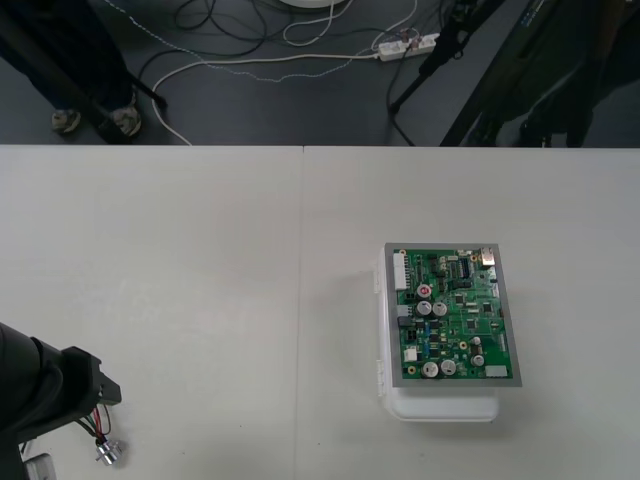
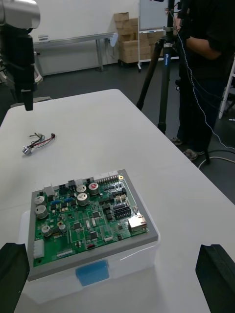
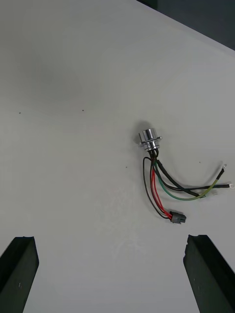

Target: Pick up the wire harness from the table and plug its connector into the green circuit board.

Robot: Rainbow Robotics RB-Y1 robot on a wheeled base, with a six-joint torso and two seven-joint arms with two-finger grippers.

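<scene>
A matte, pale desk (image 1: 200,250) with one thin seam runs under a strip of dark floor. In the front view, the flat rectangular green circuit board (image 1: 452,315), grey-rimmed and studded with round silver cans, sits on its white plastic base (image 1: 440,405). The wire harness (image 1: 103,435) lies loose on the desk, well apart from the board on the robot's left, just beside the dark left arm (image 1: 45,385).

From the right wrist, the right end effector (image 2: 115,254) stands spread, its black fingers (image 2: 12,271) either side of the boxy base, which has a blue patch on its wall. The harness is far to the left of the board.

From the left wrist, the left end effector (image 3: 110,239) is spread wide and holds nothing. Between and beyond its fingers lie the shiny flanged metal socket (image 3: 150,137), thin curling red, black and green wires (image 3: 159,183) and the small black plug (image 3: 176,217), unplugged, all far from the board.
</scene>
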